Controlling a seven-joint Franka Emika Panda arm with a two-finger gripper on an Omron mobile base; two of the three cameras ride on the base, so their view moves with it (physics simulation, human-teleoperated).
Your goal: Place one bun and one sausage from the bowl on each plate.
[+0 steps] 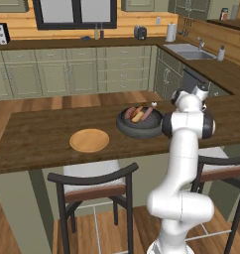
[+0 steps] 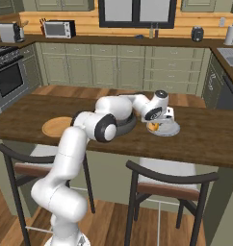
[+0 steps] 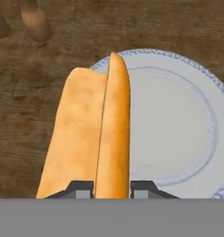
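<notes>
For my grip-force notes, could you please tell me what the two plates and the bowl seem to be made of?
The tan plate looks like matte wood, with a warm tan tone. The white plate beneath the tool looks like glazed ceramic, perhaps paper: pale, with a blue-patterned rim. The bowl looks like dull dark stoneware or metal; unclear which.

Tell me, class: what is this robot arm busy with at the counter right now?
The pincer is shut on a bun and holds it over a white plate on the wooden counter. Beside it, the dark bowl has sausages and another bun in it. Further along the counter, a tan plate has nothing on it. So one bun is about to be set down, and neither plate has its pair yet.
</notes>
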